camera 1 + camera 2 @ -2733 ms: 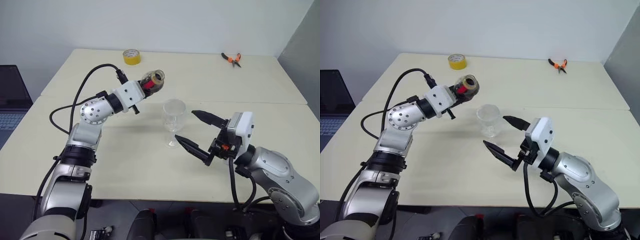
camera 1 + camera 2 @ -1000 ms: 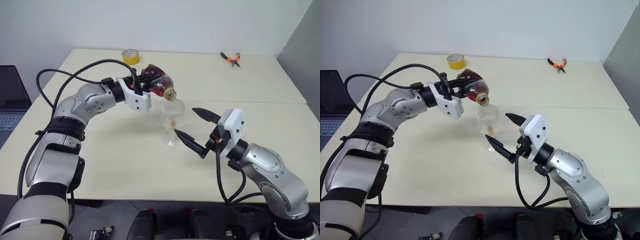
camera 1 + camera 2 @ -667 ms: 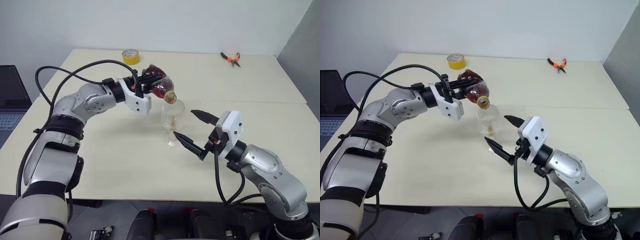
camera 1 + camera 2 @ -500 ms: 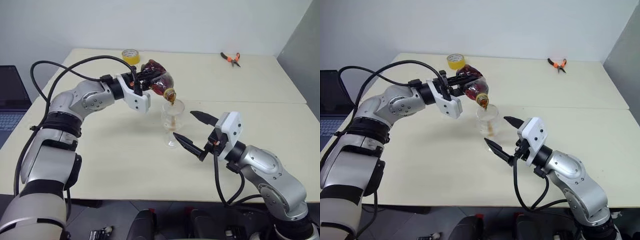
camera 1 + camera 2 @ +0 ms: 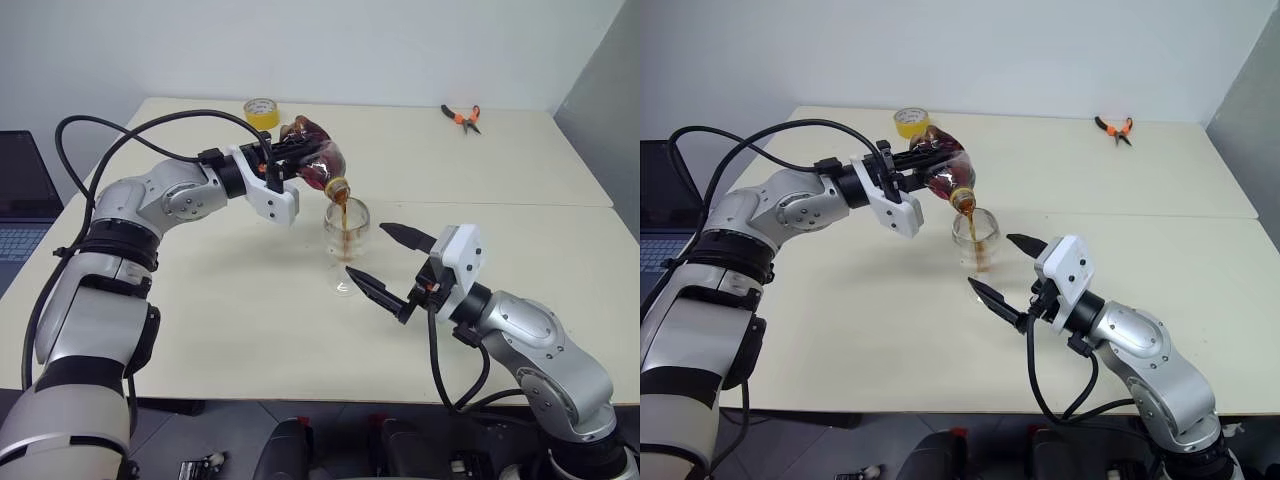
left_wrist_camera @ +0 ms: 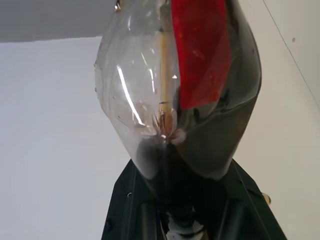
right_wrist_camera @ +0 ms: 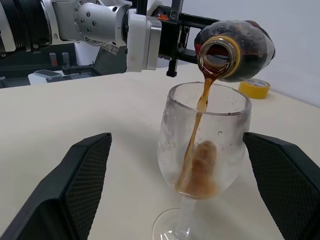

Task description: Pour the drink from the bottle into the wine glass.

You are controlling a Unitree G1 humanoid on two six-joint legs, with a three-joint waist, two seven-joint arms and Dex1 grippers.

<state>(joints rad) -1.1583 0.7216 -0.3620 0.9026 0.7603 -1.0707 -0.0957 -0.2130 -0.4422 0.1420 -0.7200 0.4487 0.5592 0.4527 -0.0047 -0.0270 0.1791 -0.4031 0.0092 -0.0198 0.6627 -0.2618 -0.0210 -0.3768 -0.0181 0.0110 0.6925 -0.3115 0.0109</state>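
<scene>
We have the bottle (image 5: 312, 160) tipped neck-down over the wine glass (image 5: 346, 240), which stands on the desk (image 5: 240, 330) just left of centre, and the drink (image 7: 199, 107) runs in a thin brown stream from the open mouth into the bowl, where a little has pooled at the bottom. We judge the bottle light and thin-walled, likely to dent under a hard squeeze and getting lighter as it empties; our left gripper (image 5: 902, 170) has its jaws clamped around the middle of the body, which seems the right place to hold it for a controlled tilt. The glass looks fragile and top-heavy on its slim stem, so we would steady it low, at stem or foot. Our right gripper (image 5: 388, 262) sits just right of the glass with jaws spread wide, holding nothing, one finger near the foot. A yellow tape roll (image 5: 262, 113) and orange-handled pliers (image 5: 462, 117) lie at the far edge, well apart from the pour.
</scene>
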